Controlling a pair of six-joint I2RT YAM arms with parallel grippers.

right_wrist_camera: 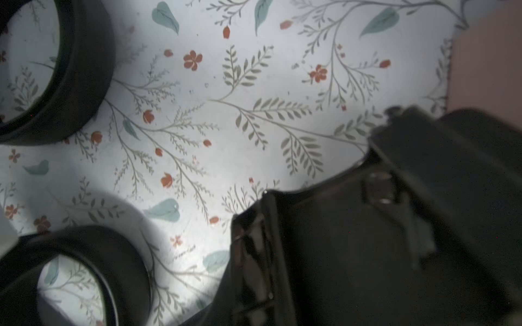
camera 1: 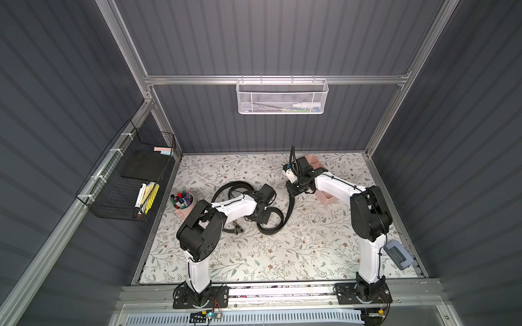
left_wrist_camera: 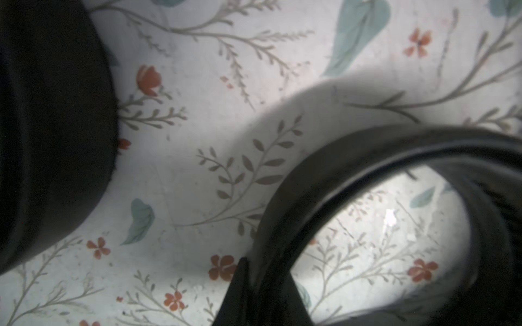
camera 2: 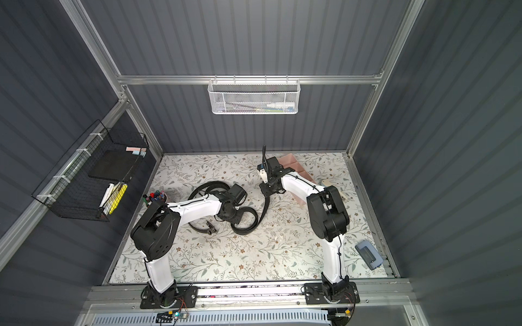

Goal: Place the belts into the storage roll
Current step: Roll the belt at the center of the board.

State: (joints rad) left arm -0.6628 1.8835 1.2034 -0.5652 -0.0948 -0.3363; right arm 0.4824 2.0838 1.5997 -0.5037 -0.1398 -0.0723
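Two black belts lie mid-table. One belt (camera 1: 226, 189) loops behind my left arm, and its buckle (camera 1: 236, 229) rests on the mat. The other belt (camera 1: 290, 210) runs from my right gripper (camera 1: 292, 194) down into a loose coil (camera 1: 272, 225). My right gripper (right_wrist_camera: 254, 254) is shut on this belt's buckle end (right_wrist_camera: 248, 271). My left gripper (camera 1: 261, 216) is shut on a strap of the coil (left_wrist_camera: 324, 175), which curves out from its jaws in the left wrist view. The pale pink storage roll (camera 1: 329, 199) lies at the back right, largely hidden under my right arm (camera 2: 293, 162).
A pink cup of markers (camera 1: 183, 201) stands at the left edge beside my left arm. A black wire basket (camera 1: 127, 175) hangs on the left wall, and a white mesh basket (camera 1: 282, 97) on the back wall. A blue-grey device (camera 1: 398, 254) lies front right.
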